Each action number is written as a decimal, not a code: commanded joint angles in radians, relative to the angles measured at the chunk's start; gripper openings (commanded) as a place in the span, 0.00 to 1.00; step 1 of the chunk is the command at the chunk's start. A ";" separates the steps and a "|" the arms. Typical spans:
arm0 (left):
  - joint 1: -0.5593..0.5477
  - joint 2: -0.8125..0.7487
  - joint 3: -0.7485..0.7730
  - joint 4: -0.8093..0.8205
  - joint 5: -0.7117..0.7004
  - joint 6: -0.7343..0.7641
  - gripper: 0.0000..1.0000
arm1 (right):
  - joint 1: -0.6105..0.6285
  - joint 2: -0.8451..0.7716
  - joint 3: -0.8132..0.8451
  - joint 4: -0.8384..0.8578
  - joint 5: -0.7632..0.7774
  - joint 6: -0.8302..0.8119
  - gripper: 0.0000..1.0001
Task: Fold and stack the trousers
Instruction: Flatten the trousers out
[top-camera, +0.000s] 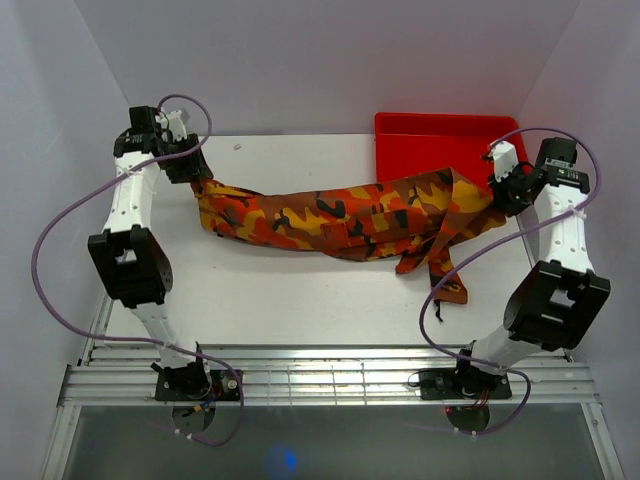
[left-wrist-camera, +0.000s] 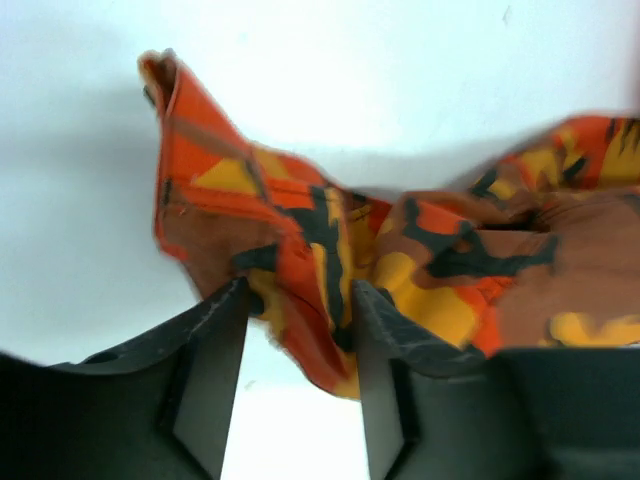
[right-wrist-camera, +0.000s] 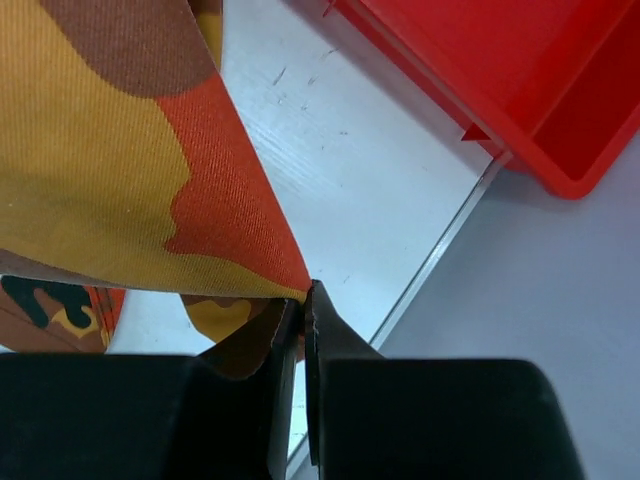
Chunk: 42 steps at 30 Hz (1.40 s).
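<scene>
So the trousers (top-camera: 340, 215) are stretched sideways across the white counter (top-camera: 290, 290). One end is bunched between the left pincer (left-wrist-camera: 298, 340) fingers, and the other is clamped in the right pincer (right-wrist-camera: 300, 330), jaws nearly together. That right end covers the red tray (top-camera: 440, 140)'s near edge.

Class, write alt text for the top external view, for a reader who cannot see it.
Camouflage trousers stretch across a white table, the left gripper half open around one end and the right gripper shut on the other. A red tray sits at the far right, its near edge overlapped by the cloth.
</scene>
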 joint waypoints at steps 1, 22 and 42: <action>0.011 0.194 0.199 0.023 0.086 -0.114 0.60 | -0.003 0.121 0.122 -0.071 -0.042 0.110 0.08; 0.350 -0.187 -0.528 0.202 0.572 0.388 0.72 | 0.007 0.207 0.135 -0.090 -0.022 0.288 0.08; 0.223 0.009 -0.776 0.886 0.663 0.190 0.79 | 0.015 0.216 0.092 -0.294 -0.135 0.240 0.08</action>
